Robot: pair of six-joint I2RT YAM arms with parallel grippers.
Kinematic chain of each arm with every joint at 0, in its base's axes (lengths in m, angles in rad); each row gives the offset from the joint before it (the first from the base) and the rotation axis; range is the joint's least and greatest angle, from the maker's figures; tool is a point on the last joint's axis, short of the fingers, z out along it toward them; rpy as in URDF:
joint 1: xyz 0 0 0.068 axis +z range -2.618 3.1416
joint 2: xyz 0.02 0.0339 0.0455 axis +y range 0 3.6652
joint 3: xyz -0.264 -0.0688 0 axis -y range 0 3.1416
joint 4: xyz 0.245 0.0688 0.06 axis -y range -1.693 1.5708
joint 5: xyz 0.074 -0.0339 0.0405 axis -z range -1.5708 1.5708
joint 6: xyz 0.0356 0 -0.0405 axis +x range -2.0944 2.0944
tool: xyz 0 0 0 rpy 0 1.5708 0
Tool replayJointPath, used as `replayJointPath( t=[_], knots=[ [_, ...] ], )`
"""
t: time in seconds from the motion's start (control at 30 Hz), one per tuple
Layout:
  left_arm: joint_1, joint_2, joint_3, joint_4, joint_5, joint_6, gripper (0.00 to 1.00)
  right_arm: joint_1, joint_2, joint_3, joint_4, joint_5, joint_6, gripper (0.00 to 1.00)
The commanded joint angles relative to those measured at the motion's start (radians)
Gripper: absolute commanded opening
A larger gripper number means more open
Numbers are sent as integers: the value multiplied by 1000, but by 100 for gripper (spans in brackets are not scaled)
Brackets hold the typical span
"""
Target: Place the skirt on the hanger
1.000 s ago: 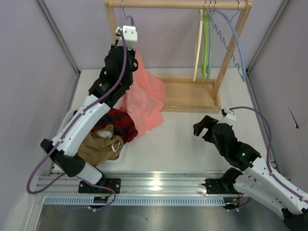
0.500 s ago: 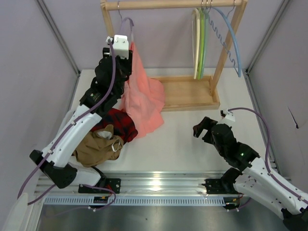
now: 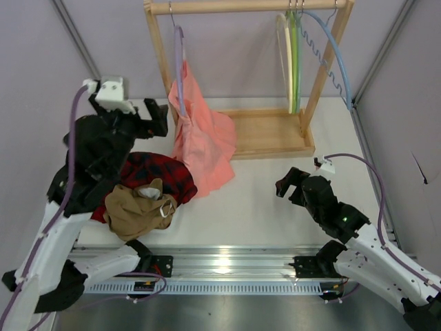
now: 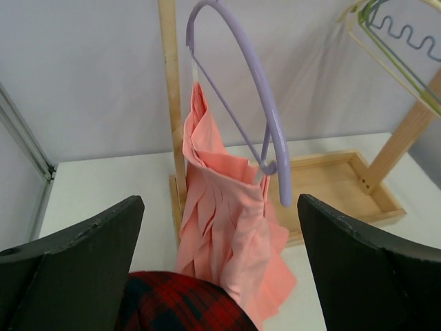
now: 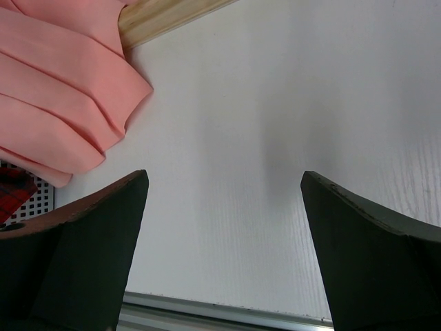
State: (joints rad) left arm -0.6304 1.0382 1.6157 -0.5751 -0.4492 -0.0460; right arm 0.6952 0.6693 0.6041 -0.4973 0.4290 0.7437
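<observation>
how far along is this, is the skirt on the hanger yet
Looks essentially done: the skirt hangs from the hanger, which hangs on the wooden rail. Nothing is in hand: the left hand and right hand are open and apart from it. Left, at most: its hem lies on the table.

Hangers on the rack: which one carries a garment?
The lilac hanger at the rail's left end, holding the pink skirt; the cream, green and blue hangers hang bare.

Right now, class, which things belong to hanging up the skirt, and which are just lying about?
Belong to the job: skirt; lilac hanger; wooden rack.

Lying about: plaid garment; tan garment; blue hanger; green hanger; cream hanger.
</observation>
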Motion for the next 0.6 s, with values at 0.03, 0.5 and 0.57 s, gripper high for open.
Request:
replayJointPath(
  t=[0.03,0.5,0.57],
  knots=[
    [3,-131,-177,-94,53,-109,99,-8,-10,0,11,-4,11,99],
    [3,-196,-721,273,146,-291,99,-8,7,8,-3,1,51,99],
    [3,-158,-740,354,109,-298,99,-10,13,11,-4,5,51,99]
  ],
)
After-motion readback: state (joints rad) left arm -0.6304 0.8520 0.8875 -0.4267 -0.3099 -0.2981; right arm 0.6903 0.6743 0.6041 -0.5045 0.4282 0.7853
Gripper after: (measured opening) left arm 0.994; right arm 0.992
